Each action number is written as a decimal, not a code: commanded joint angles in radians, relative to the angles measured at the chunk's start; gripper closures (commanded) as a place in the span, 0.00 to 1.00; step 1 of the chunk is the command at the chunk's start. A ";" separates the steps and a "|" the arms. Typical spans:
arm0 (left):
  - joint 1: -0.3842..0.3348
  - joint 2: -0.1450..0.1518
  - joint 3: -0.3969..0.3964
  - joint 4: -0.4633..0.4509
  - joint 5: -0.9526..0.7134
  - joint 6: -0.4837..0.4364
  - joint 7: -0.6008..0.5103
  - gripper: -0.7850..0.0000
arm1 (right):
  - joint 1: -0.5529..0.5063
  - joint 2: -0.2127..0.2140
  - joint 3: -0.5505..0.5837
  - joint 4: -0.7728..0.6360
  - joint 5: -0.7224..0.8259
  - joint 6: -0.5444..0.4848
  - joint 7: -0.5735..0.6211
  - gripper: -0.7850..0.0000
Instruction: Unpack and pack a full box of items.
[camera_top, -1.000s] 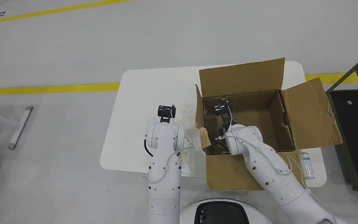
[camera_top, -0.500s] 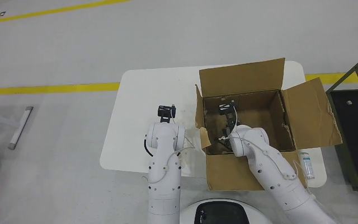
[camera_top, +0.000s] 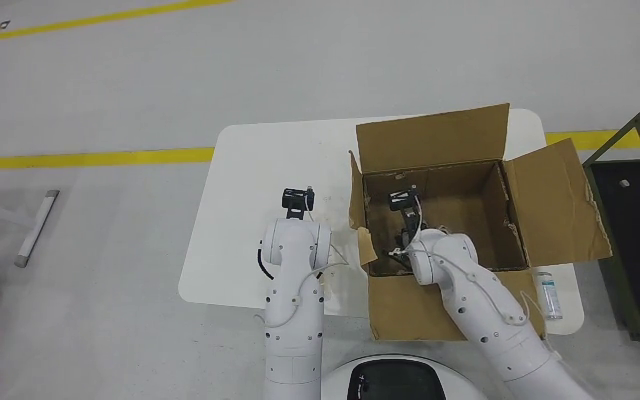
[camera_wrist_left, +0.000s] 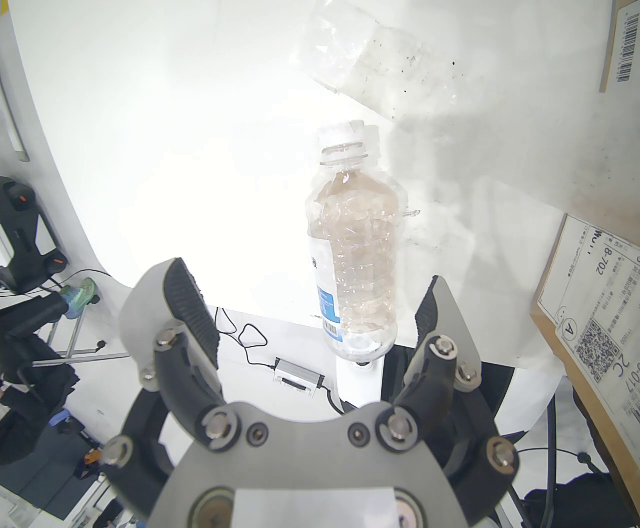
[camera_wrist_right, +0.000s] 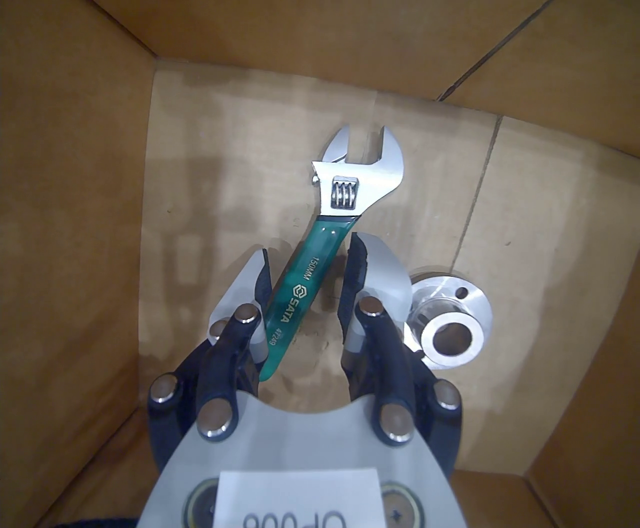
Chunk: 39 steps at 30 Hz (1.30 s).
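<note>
Box (camera_top: 435, 140) sits flaps-out on the white surface (camera_top: 250, 170), and the right arm is down inside it. Over the last second its right pincer (camera_top: 400, 197) has shuffled sideways and then eased back, a small correction, so I'd call this lining up a grab, with unpacking still in progress. The left arm hasn't budged. From above the box interior is just shadow, but the right wrist view tells the story: the pincer is partly open, astride the green handle of the wrench (camera_wrist_right: 345, 185), not yet clamped, with a metal flange (camera_wrist_right: 450, 320) just beside it on the cardboard floor. The left wrist view adds the left pincer (camera_wrist_left: 307, 280), spread wide and holding nothing, above a water bottle (camera_wrist_left: 355, 250) lying on the surface.
</note>
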<state>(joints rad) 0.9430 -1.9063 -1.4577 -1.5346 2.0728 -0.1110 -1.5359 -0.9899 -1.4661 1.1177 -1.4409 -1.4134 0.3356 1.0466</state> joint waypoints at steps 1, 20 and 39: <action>0.000 0.000 0.000 0.000 0.000 0.000 0.000 0.00 | 0.006 -0.002 -0.003 0.008 0.000 -0.006 0.005 0.58; 0.000 0.000 0.000 0.000 0.000 0.000 0.000 0.00 | 0.033 -0.012 -0.012 0.018 -0.006 -0.072 0.038 1.00; 0.000 0.000 0.000 0.000 0.000 0.000 0.000 0.00 | -0.067 0.011 0.093 -0.172 -0.016 -0.179 0.028 1.00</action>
<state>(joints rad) 0.9430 -1.9063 -1.4577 -1.5346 2.0728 -0.1110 -1.5359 -1.0544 -1.4563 1.2055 -1.6101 -1.4283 0.1588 1.0719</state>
